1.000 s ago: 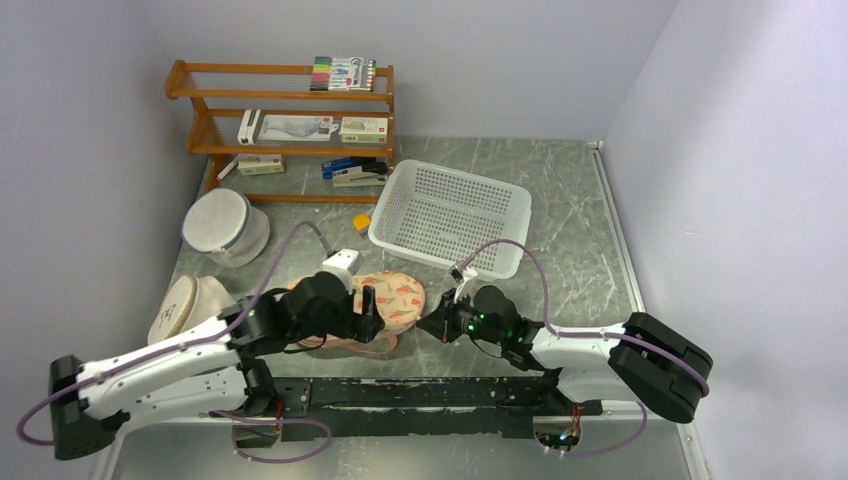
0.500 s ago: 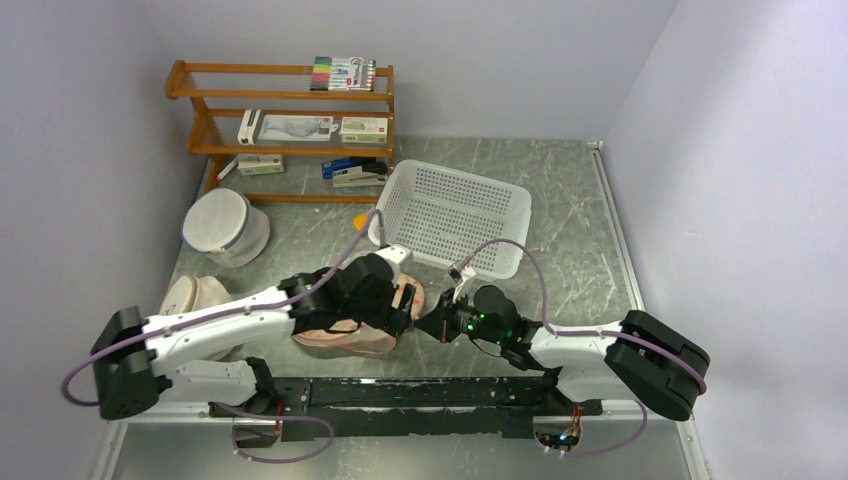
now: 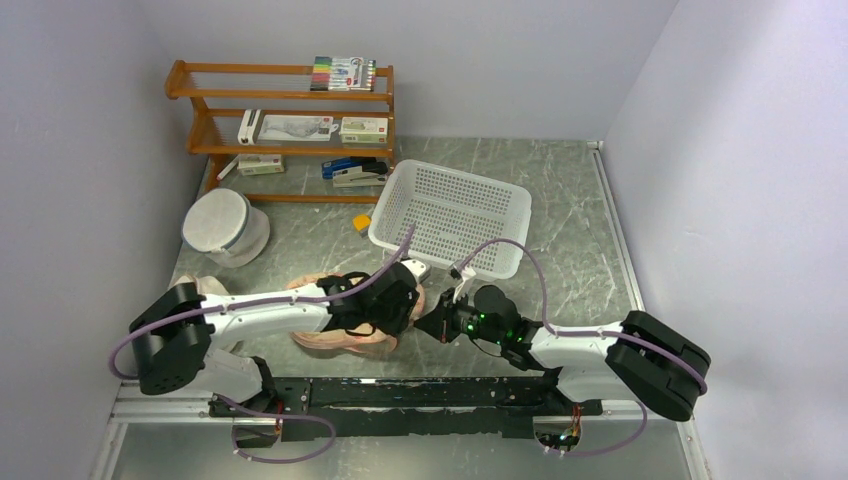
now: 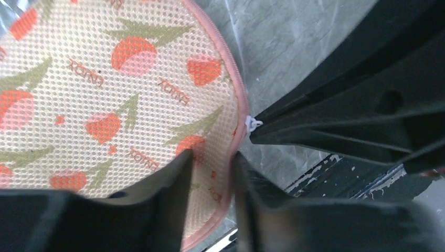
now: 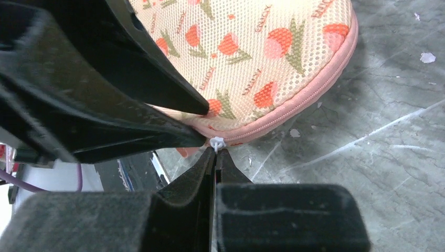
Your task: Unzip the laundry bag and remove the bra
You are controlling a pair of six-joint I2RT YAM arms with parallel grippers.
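The laundry bag [image 3: 335,340] [image 4: 105,79] [image 5: 252,47] lies flat on the table near the front edge, cream-peach mesh with orange flowers and pink zip edging. My left gripper [image 3: 405,300] [image 4: 210,163] reaches across the bag and pinches the fabric at its right rim, one finger on top and one outside the pink edging. My right gripper [image 3: 428,325] [image 5: 215,149] is shut on the small white zip pull [image 5: 216,142] [image 4: 253,124] at that same rim, tip to tip with the left fingers [image 5: 131,79]. The bra is hidden.
A white perforated basket [image 3: 450,215] stands just behind the grippers. A wooden shelf [image 3: 280,130] with stationery lines the back left. A white cylindrical mesh bag [image 3: 225,225] sits at the left, and a cream dome [image 3: 195,285] peeks out behind the left arm.
My left arm has swung right across the bag to its right rim, and its jaws have narrowed from wide open onto the fabric edge. The right arm has stayed still.
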